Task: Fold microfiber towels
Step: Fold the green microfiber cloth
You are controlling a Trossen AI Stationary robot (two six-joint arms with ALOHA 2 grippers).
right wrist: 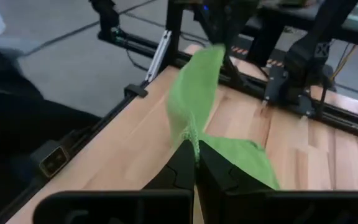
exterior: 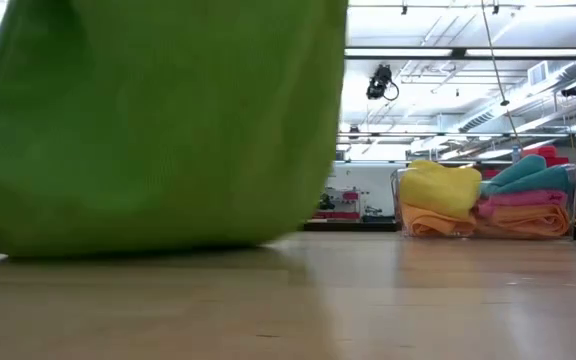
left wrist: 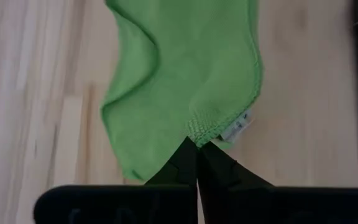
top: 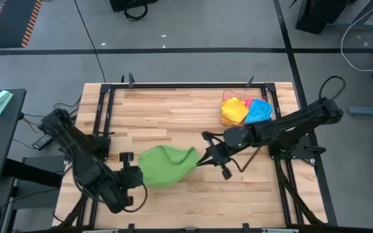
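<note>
A green microfiber towel (top: 168, 165) is hanging near the middle of the wooden bench (top: 173, 110), stretched between the two arms. The left gripper (top: 136, 173) is sitting at the towel's edge nearest the left arm, and its jaws are closing tight on a hemmed corner beside a small white tag (left wrist: 238, 126), as the left wrist view shows. The right gripper (top: 206, 160) is pinching the opposite end of the same towel, the jaws pressed together on a fold of green cloth that is rising above the bench in the right wrist view. In the low view the green towel (exterior: 158, 120) is filling most of the frame, its lower edge resting on the bench.

Well apart from the green towel, toward the bench's far corner on the right arm's side, a clear plastic bin (top: 225, 103) is holding the other towels: a yellow towel (top: 234, 110) next to a blue towel (top: 259, 111), with a pink towel (exterior: 523, 203) and an orange towel (exterior: 528, 222) showing beneath them in the low view. The right arm is reaching past that bin toward the green towel.
</note>
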